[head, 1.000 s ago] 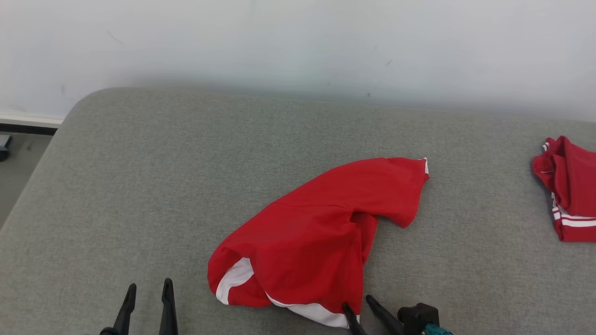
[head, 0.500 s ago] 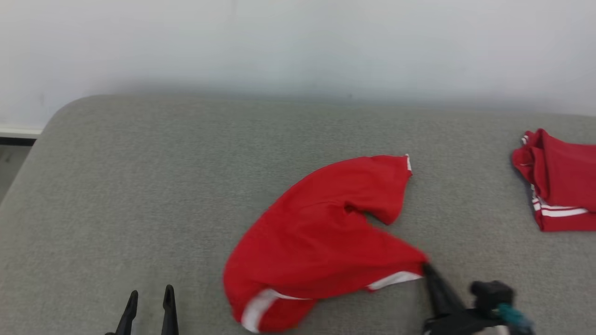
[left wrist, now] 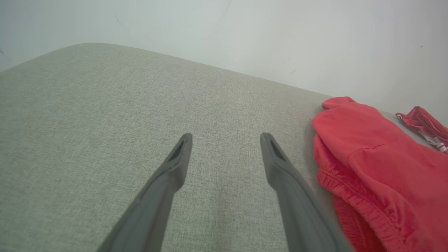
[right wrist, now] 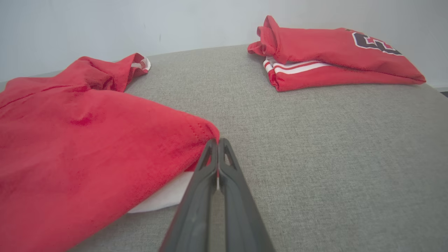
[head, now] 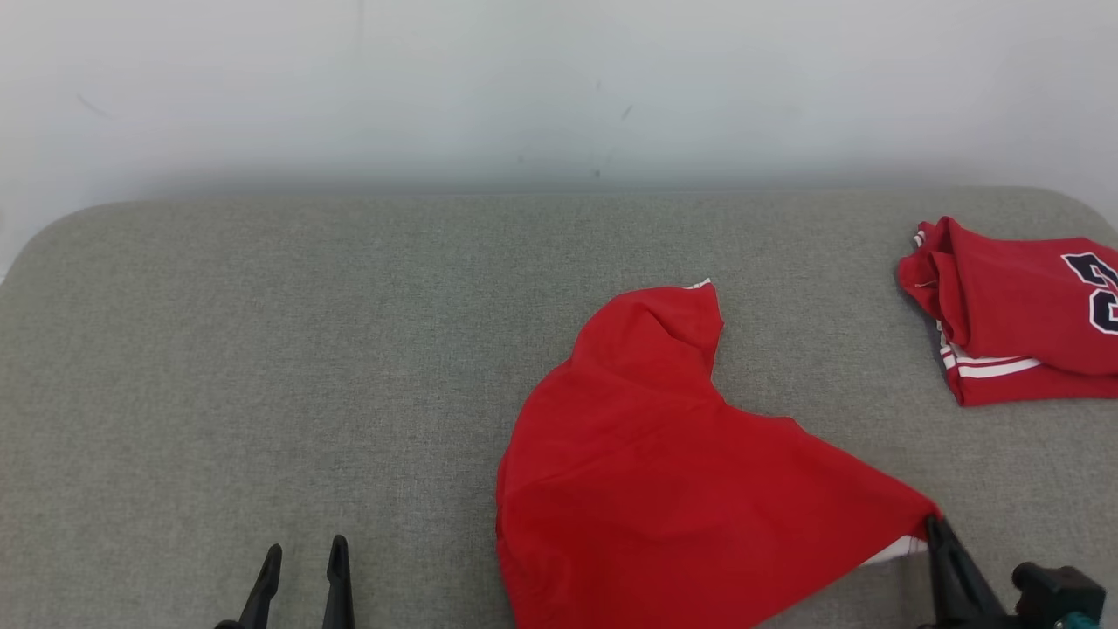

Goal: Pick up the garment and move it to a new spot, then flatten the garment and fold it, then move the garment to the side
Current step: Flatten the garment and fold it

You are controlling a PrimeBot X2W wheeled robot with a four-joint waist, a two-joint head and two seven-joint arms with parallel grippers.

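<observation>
1. Red cloth on the move: hauling a red jersey-knit garment with white hem band by one corner across the grey woven cushion, out to a taut point at lower right of the head view.
2. Clenched on that corner with the right gripper: long dark fingers pressed together in the right wrist view, red hem and white band pinched at the tips.
3. Set against a second ago: corner carried from bottom centre to lower right, and crumpled heap opened into a broad wedge with one narrow end left pointing up near frame centre.
4. Turning of the camera too, judging by the leftward slide of the folded red jersey pile with white stripes at upper right; no move of the pile itself.
5. Waiting at lower left with the left gripper: fingers parted, grasping nothing, resting near the garment's gathered edge in the left wrist view.
6. Likely reading: relocation well along, flattening barely begun. Next, probably, taking an opposite edge with the idle gripper to spread the cloth, with some risk of bunching under drag.
</observation>
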